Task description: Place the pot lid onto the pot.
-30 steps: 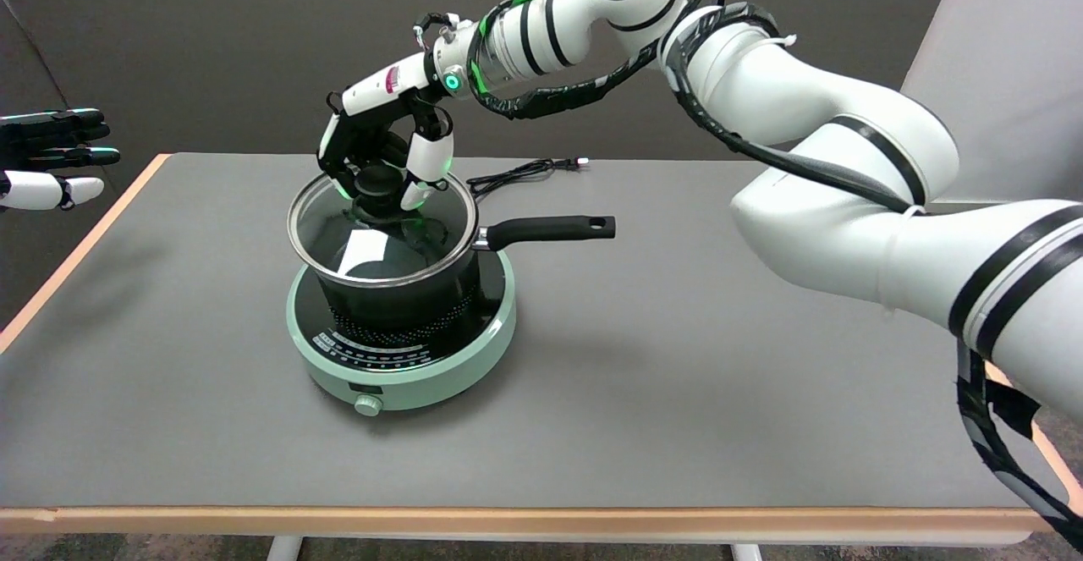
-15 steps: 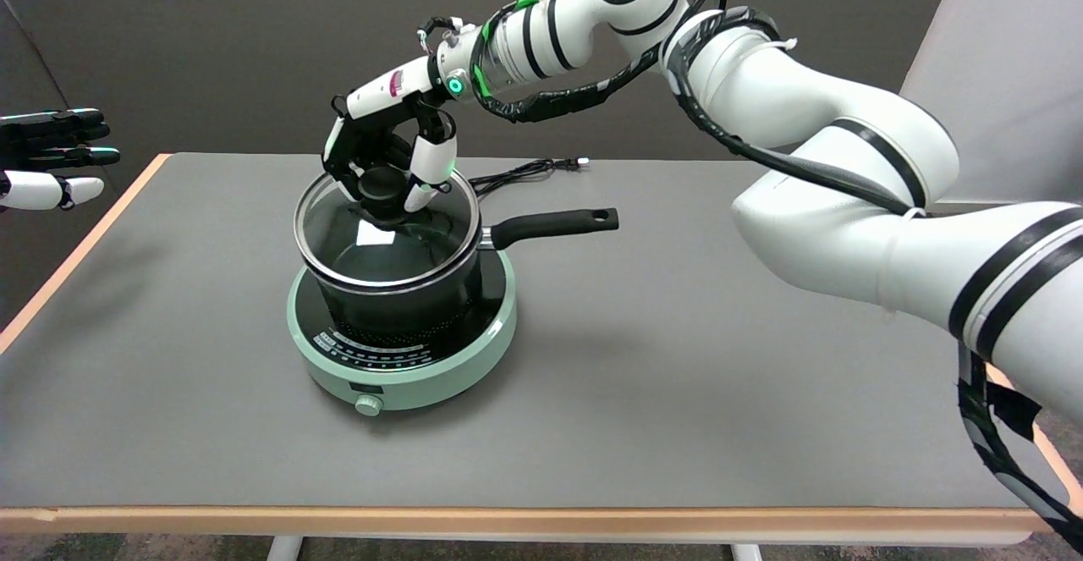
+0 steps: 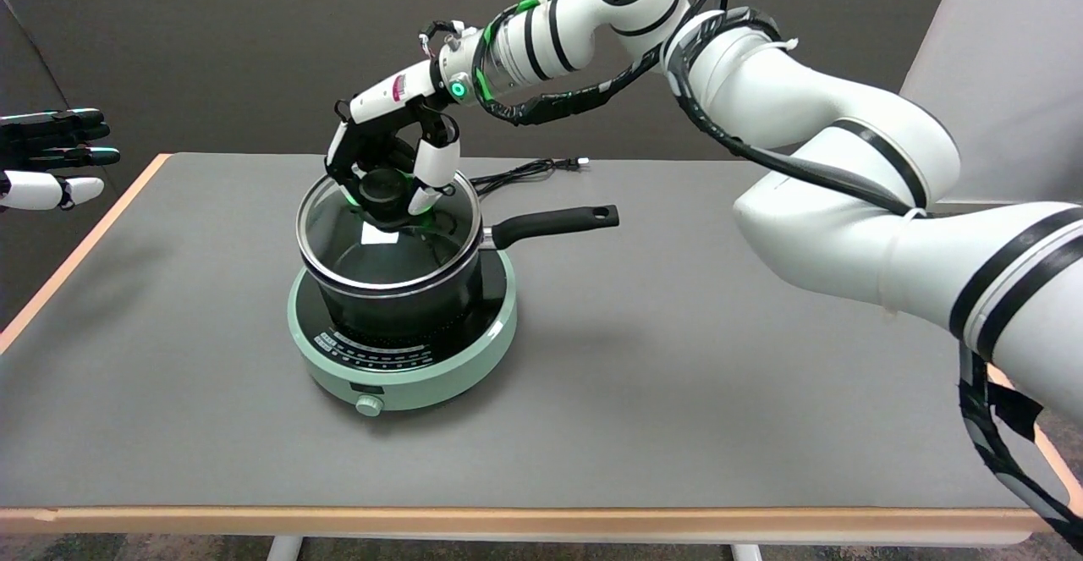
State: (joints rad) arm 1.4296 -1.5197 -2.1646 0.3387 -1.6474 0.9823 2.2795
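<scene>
The glass pot lid [image 3: 385, 244] lay on the rim of the black pot [image 3: 398, 299], its metal edge matching the pot's mouth all the way round as far as could be seen. Through the glass the inside of the pot looked dark, with only reflections and a small white patch showing; whether anything lay in it could not be told. The black knob [image 3: 382, 189] at the lid's centre was enclosed by the right hand [image 3: 389, 167], whose fingers [image 3: 435, 163] curled down around it from above, touching or very nearly touching it; it appeared to be grasping the knob, though a firm grip could not be confirmed. The pot's long black handle [image 3: 554, 222] pointed to the picture's right.

The pot stood on a round pale-green induction cooker [image 3: 402, 366], with a small dial [image 3: 368, 405] on its near side. The cooker rested on the grey table [image 3: 677, 375]. A thin black cable [image 3: 525, 172] trailed on the table behind the pot. The white right arm [image 3: 812, 121] arched in from the lower right.
</scene>
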